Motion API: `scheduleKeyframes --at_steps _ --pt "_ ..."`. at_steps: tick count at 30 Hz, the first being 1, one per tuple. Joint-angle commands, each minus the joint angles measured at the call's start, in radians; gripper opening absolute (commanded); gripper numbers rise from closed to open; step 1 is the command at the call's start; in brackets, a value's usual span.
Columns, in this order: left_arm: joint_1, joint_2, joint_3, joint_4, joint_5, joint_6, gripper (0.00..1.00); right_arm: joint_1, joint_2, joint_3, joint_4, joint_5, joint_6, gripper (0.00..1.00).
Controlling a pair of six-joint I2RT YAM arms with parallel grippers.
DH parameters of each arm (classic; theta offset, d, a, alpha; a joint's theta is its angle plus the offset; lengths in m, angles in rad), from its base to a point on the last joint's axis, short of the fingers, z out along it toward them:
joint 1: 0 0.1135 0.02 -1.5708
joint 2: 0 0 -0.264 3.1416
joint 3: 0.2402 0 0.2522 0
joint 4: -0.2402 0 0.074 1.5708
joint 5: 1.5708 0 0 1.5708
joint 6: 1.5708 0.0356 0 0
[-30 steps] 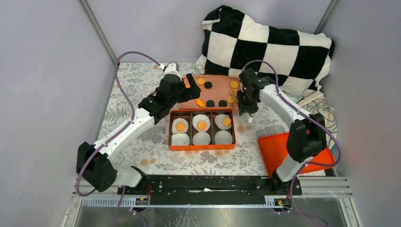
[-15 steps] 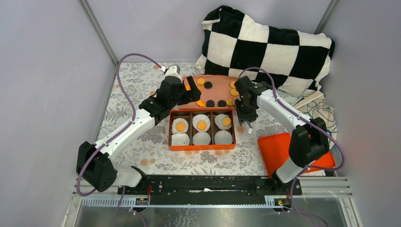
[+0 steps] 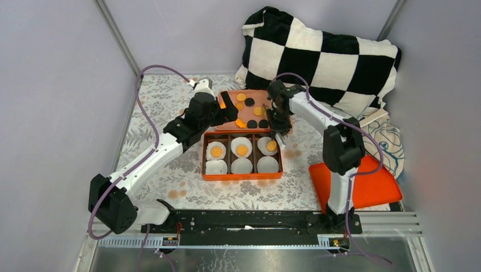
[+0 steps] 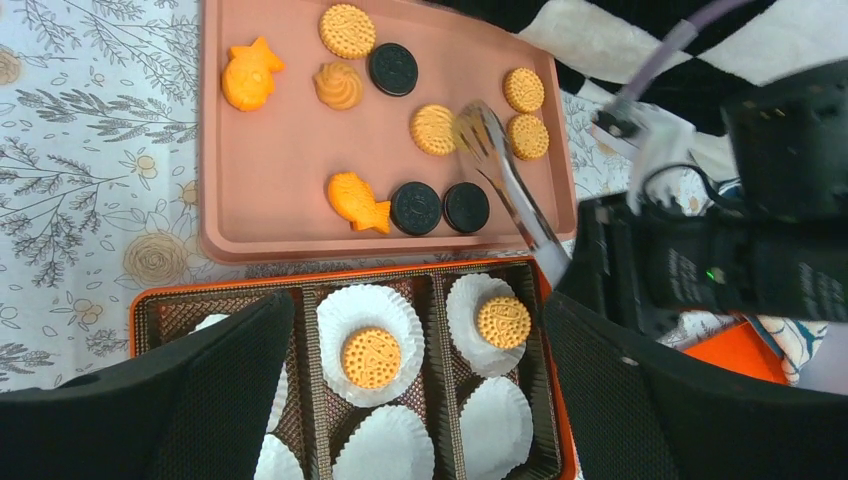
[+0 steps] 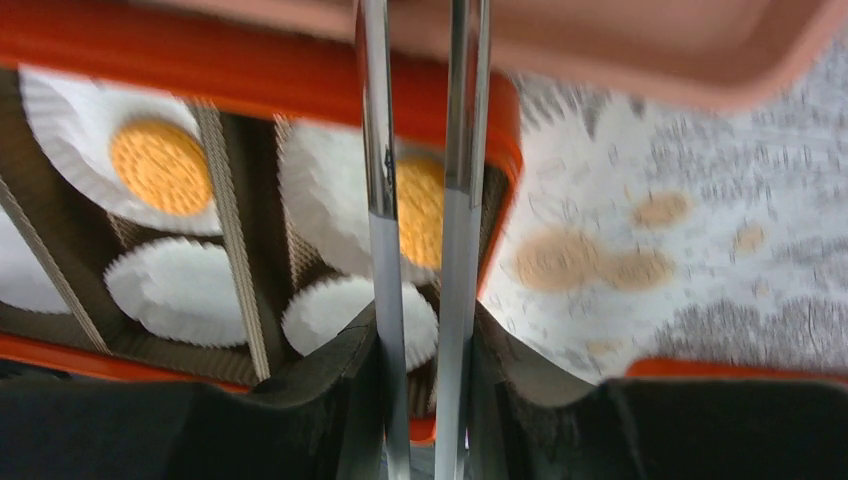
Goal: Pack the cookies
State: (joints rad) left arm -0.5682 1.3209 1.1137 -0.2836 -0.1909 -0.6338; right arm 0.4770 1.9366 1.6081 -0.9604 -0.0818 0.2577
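cookies: loose cookies sit out ahead of the left gripper, a mix of round tan ones, black sandwich ones, two fish shapes and a swirl. At least two tan ones are already packed right under that gripper. The top view shows three in the box row nearest the tray.

how they'll handle: my guess is light, stiff and crumbly with low flat edges. They'd chip if pinched hard and skate around if nudged.

where to grab: I'd pinch across the edge of one round cookie with clear space around it. The two touching tan ones on the tray's far side look awkward.

tongs: metal tongs stick out from the right gripper. Their tip is just beside a round tan cookie, but I can't tell if it's touching.

right gripper: clamped on the tong handles, both steel arms running between its fingers.

left gripper: spread wide, holding nothing, hanging over the box.

tray: pink tray under the loose cookies, just beyond the left gripper.

box: orange box directly below the left gripper, split into three long cells.

liners: white paper liners in the cells. The row closest to the arms has no cookies yet.
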Motion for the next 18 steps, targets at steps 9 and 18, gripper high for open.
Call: scheduleKeyframes --at_steps 9,18 --pt "0.013 -0.047 -0.011 0.001 -0.037 0.027 0.99 0.019 0.070 0.207 0.063 0.066 -0.001 0.37" --pt "0.013 -0.055 -0.009 0.012 -0.009 0.016 0.99 0.040 -0.045 0.167 0.069 0.101 -0.025 0.50"
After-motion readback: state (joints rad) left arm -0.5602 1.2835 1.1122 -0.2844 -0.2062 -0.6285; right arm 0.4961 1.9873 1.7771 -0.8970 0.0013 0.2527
